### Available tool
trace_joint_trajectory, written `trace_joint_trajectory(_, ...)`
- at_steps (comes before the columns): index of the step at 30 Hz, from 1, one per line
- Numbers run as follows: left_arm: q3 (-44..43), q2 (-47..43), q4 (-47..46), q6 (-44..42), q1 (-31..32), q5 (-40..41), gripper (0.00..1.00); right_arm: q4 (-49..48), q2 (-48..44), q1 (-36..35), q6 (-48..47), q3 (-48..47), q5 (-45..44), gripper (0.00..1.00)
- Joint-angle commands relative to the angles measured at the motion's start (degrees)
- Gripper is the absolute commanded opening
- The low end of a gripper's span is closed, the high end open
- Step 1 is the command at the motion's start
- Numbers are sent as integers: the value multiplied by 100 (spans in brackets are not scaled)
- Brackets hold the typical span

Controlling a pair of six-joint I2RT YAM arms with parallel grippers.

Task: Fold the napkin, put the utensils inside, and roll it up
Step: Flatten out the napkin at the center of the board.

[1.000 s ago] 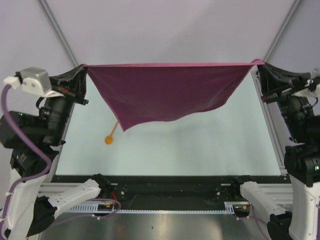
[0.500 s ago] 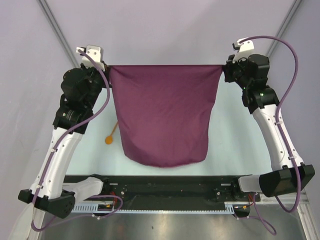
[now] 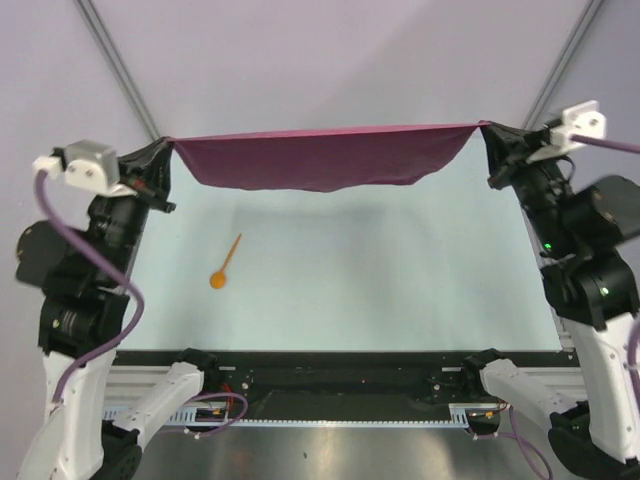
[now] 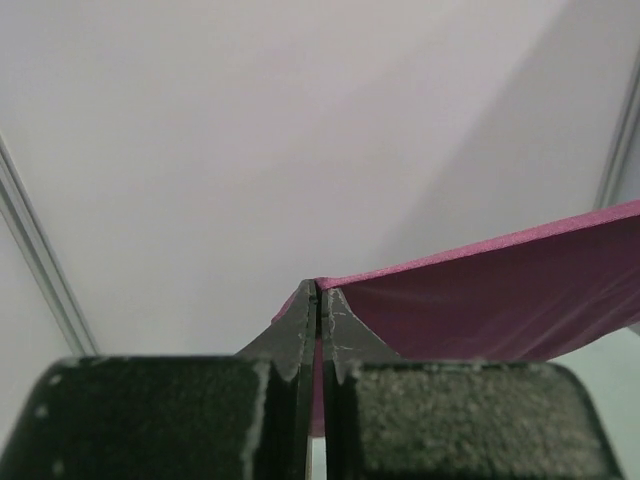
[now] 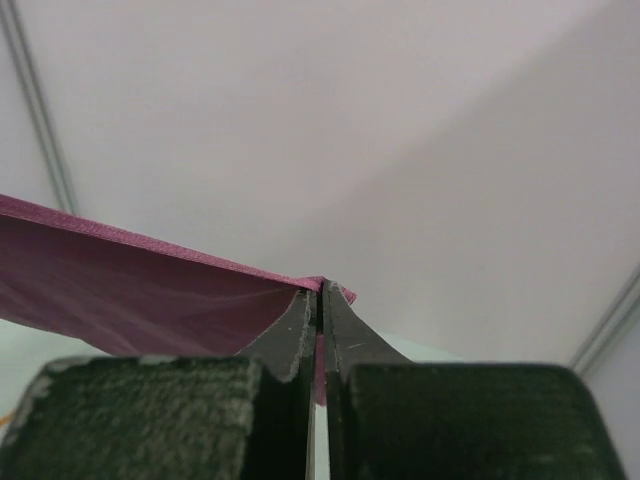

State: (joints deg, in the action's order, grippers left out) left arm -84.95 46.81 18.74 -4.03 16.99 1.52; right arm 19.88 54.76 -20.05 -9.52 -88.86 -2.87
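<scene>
The plum napkin (image 3: 322,158) hangs stretched in the air between both grippers, above the far part of the table. My left gripper (image 3: 167,146) is shut on its left corner, and my right gripper (image 3: 487,130) is shut on its right corner. In the left wrist view the cloth (image 4: 500,300) runs off to the right from the closed fingertips (image 4: 318,290). In the right wrist view the cloth (image 5: 130,290) runs left from the gripper (image 5: 321,288). The orange spoon (image 3: 224,267) lies on the table at the left, below and in front of the cloth.
The pale table surface (image 3: 380,270) spreads under the cloth. A black rail (image 3: 340,372) with the arm bases runs along the near edge. Metal frame poles (image 3: 115,60) rise at the back corners.
The arms swung the napkin: spread wide and sagging a second ago, then hanging low and narrow, now raised and stretched wide again. The spoon, partly covered before, is fully uncovered.
</scene>
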Motion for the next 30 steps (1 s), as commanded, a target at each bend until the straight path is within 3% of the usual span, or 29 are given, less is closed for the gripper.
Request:
trace_joint_trajectory(1, -522, -277, 50, -159, -153, 472, 0, 86, -422, 81, -165, -474, -364, 0)
trace_joint_trajectory(6, -821, -348, -46, 25, -153, 411, 0, 148, -528, 89, -94, -747, 102, 0)
trace_joint_trajectory(12, -787, 354, -152, 96, -153, 358, 0, 95, 393, 150, -375, -589, -20, 0)
trace_joint_trajectory(15, -471, 1127, -204, 87, -283, 297, 0, -80, 1131, 624, -244, -317, 496, 0)
trace_joint_trajectory(22, 373, 3069, -722, 693, -1092, -819, 0, -836, 2888, 1460, 64, 545, 1693, 0)
trace_joint_trajectory(26, -195, 4755, -653, 702, -1242, -1250, 0, -1073, 4452, 1732, 160, 160, 2044, 0)
trace_joint_trajectory(29, -958, 6074, -793, 780, -1242, -1408, 0, -1135, 5901, 1943, 564, -691, 2264, 0)
trace_joint_trajectory(30, -1249, 6756, -741, 825, -1251, -1478, 3, -1092, 6236, 1961, 687, -1355, 2352, 0)
